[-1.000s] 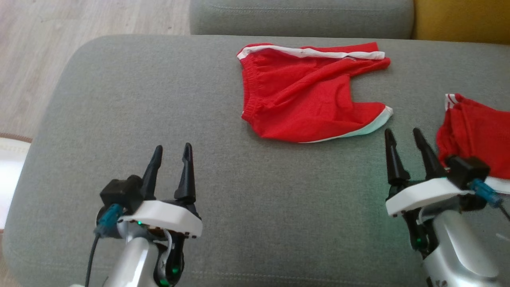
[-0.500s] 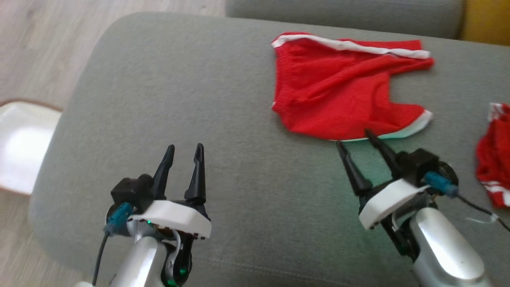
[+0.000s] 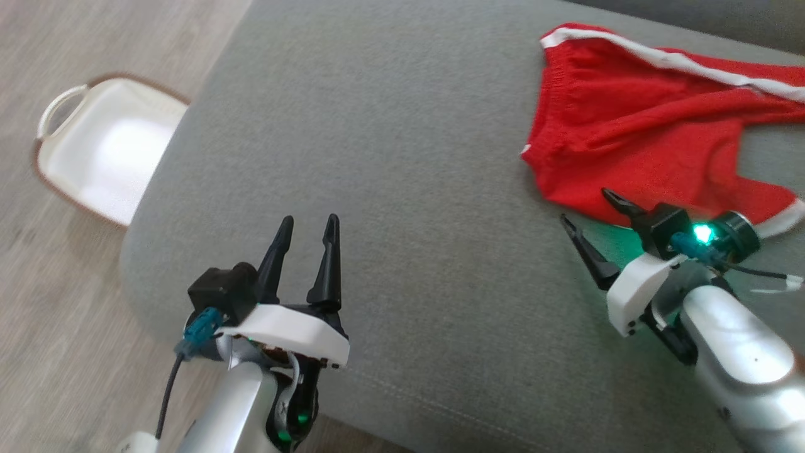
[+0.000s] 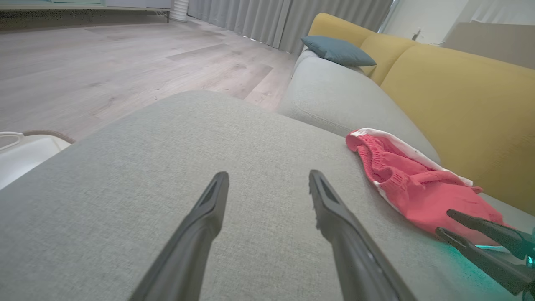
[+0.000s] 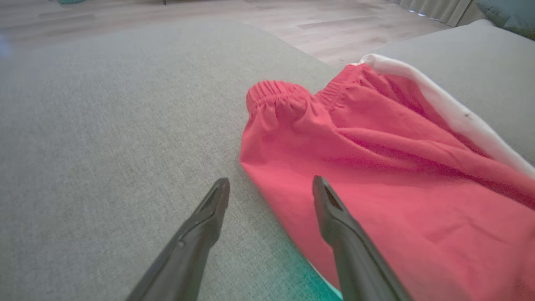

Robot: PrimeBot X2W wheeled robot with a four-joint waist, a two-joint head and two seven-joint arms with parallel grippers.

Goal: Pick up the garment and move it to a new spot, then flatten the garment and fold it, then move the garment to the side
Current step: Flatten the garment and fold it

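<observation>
Red shorts with white side stripes (image 3: 635, 135) lie spread on the grey sofa seat at the upper right, also seen in the left wrist view (image 4: 411, 184) and right wrist view (image 5: 376, 167). My right gripper (image 3: 588, 207) is open and low over the cushion at the shorts' near edge, one finger over the red cloth, the other over bare cushion; its midpoint (image 5: 271, 186) sits on that edge. My left gripper (image 3: 309, 220) stands open above bare cushion well left of the shorts, holding nothing (image 4: 267, 177).
A white basket with a brown rim (image 3: 107, 148) sits on the wood floor left of the seat. The grey seat cushion (image 3: 390, 157) has its rounded left edge near the basket. A yellow backrest (image 4: 459, 100) and a blue pillow (image 4: 336, 50) lie beyond.
The head camera has swung left, so the shorts shifted right and the basket came into view. My right gripper has turned and reached to the shorts' near edge. The second red garment has left the picture.
</observation>
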